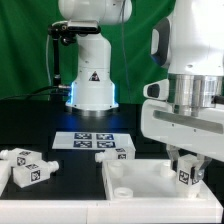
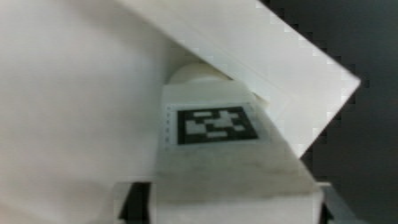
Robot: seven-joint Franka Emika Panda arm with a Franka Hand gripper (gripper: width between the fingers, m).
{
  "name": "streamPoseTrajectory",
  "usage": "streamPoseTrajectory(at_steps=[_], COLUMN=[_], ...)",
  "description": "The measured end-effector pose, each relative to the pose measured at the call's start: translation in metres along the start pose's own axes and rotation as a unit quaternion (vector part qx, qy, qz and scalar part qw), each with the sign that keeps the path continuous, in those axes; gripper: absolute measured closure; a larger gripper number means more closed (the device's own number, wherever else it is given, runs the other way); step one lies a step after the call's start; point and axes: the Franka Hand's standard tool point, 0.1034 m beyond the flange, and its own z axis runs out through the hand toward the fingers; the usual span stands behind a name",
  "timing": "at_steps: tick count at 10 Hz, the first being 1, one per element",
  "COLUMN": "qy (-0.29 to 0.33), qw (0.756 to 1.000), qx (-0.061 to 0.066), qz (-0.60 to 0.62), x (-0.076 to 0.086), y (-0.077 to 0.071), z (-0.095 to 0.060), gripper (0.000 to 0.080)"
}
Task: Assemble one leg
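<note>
Clenched on the tagged leg point(image 2: 217, 150), our claw point(image 1: 187, 172) holds it peg-down at the panel point(image 1: 135, 180)'s corner on the exterior view's right; we judge the leg light, stiff, slick plastic, best gripped across its flat sides.

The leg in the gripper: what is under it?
Under the leg held by the gripper lies the white panel, near its corner. The leg's lower end and any socket there are covered.
</note>
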Motion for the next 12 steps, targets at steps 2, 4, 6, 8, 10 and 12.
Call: streamPoseTrajectory(at_steps=[2, 4, 6, 8, 10, 12], qy=[-0.018, -0.022, -0.021, -0.020, -0.023, -0.023], qw=[0.982, 0.964, 0.969, 0.993, 0.998, 0.994], qx=[0.007, 0.004, 0.004, 0.011, 0.020, 0.021], qz=[0.190, 0.265, 0.244, 0.113, -0.048, -0.101], x=[0.0008, -0.0013, -0.0009, 0.0029, 0.0025, -0.0019], y=[0.0030, 0.0034, 0.0038, 0.0009, 0.0000, 0.0001], z=[0.0003, -0.0001, 0.0009, -0.0001, 0.0026, 0.0036], gripper=[0.0509, 0.0509, 0.0428, 0.0176, 0.0158, 0.0151])
